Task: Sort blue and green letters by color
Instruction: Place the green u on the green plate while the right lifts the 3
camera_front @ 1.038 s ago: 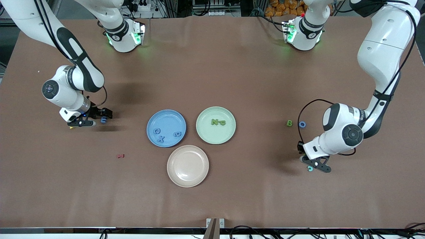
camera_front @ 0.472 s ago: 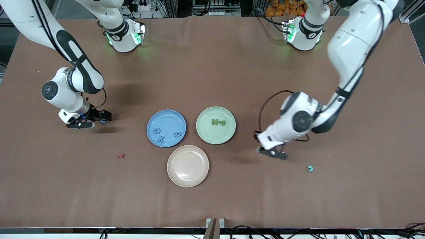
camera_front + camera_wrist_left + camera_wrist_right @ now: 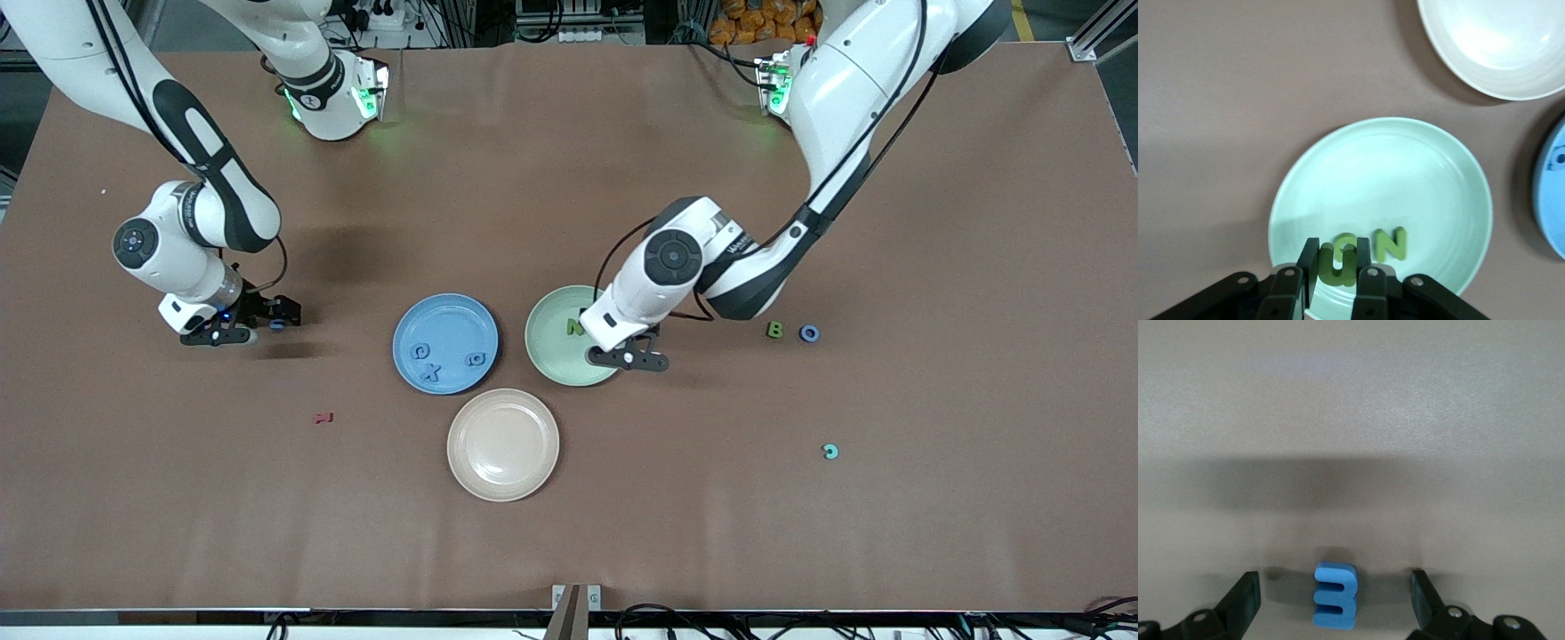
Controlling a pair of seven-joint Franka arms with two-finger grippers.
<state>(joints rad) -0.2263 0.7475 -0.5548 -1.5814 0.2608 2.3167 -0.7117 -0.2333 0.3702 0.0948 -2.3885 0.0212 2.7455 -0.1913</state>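
My left gripper (image 3: 627, 357) (image 3: 1338, 252) hangs low over the green plate (image 3: 544, 354) (image 3: 1431, 173), shut on an olive green letter (image 3: 1337, 270). A green N (image 3: 575, 327) (image 3: 1390, 243) lies in that plate with another green letter (image 3: 1349, 240) beside it. Toward the right arm's end, my right gripper (image 3: 271, 320) (image 3: 1335, 585) stands open at the table with a blue E (image 3: 277, 323) (image 3: 1335, 597) between its fingers, untouched. The blue plate (image 3: 444, 307) holds a C (image 3: 420, 352), an X (image 3: 431, 372) and one more blue letter (image 3: 477, 360). A green B (image 3: 775, 330) and a blue O (image 3: 809, 333) lie toward the left arm's end.
A beige plate (image 3: 503, 462) (image 3: 1498, 47) sits nearer the front camera than the other two plates. A teal C (image 3: 830, 452) lies on the table nearer the camera than the B. A dark red letter (image 3: 323, 417) lies nearer the camera than my right gripper.
My left arm has swung from beside the teal C across to the green plate, its gripper shut on a letter. The right arm has hardly moved.
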